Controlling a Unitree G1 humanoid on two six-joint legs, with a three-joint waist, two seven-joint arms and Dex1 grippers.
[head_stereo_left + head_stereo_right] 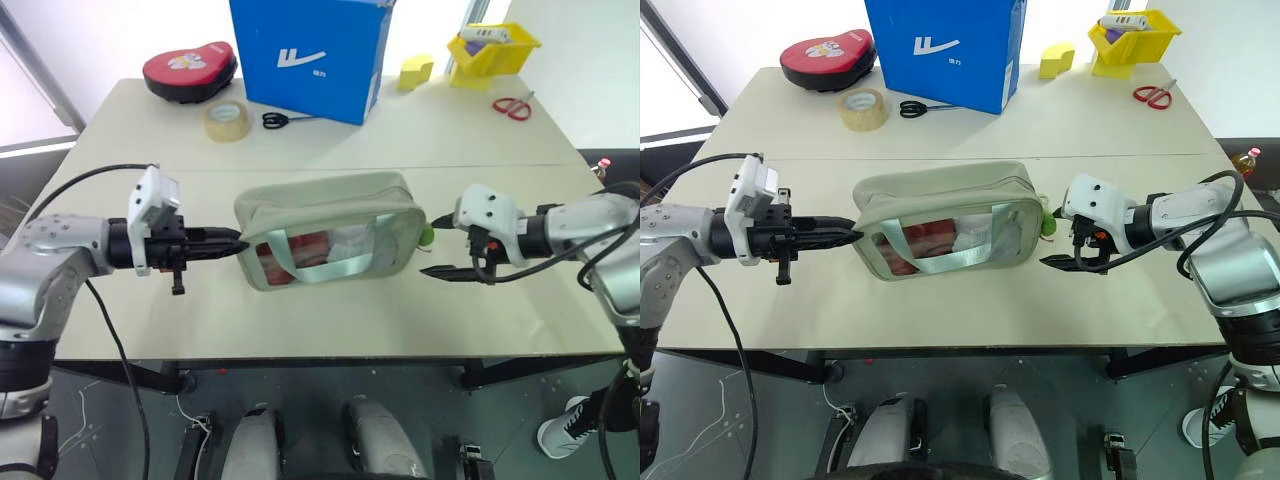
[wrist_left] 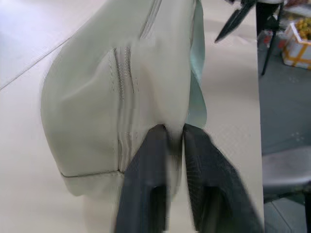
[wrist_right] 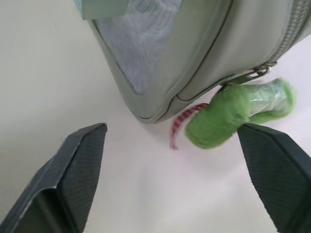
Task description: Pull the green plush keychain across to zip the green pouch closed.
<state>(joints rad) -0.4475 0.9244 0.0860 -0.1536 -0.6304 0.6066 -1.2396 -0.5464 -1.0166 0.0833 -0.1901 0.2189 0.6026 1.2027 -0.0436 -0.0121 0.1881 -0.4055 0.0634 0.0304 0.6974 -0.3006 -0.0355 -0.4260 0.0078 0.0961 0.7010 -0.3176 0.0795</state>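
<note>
**Keychain sits just off the open R gripper, at the pouch's R end**

Our R gripper [image 3: 172, 179] hangs w/ fingers spread wide and nothing between them. Straight ahead of it in the R wrist view, a touch toward the finger on the zip side, lies the keychain [image 3: 233, 114]: a lime fuzzy lump resting on the table [image 1: 330, 320], hooked by a small metal pull to the zip at the pouch's corner. A red-and-white tag pokes out beside it. No contact yet; the plush is near the fingertips but apart from both.

From the head cam, the keychain [image 1: 427, 235] peeks out at the R end of the pouch [image 1: 330, 215], between pouch and R gripper [image 1: 437, 247]. So the R arm is clearly the nearer one; the L is at the far end.

Our L gripper [image 1: 238, 245] meets the pouch's L end. In the L wrist view its fingers [image 2: 146, 179] stand a narrow gap apart w/ a fold of pouch fabric between them. We read that as a pinch on the end seam, though it may be loosening.

The pouch lies w/ its long axis running L–R across the table, window facing us, zip along the top. We judge the pull, w/ the keychain at the R end, looks already at its stop; the zip appears closed along what we can see, tho the far side is hidden.
</note>
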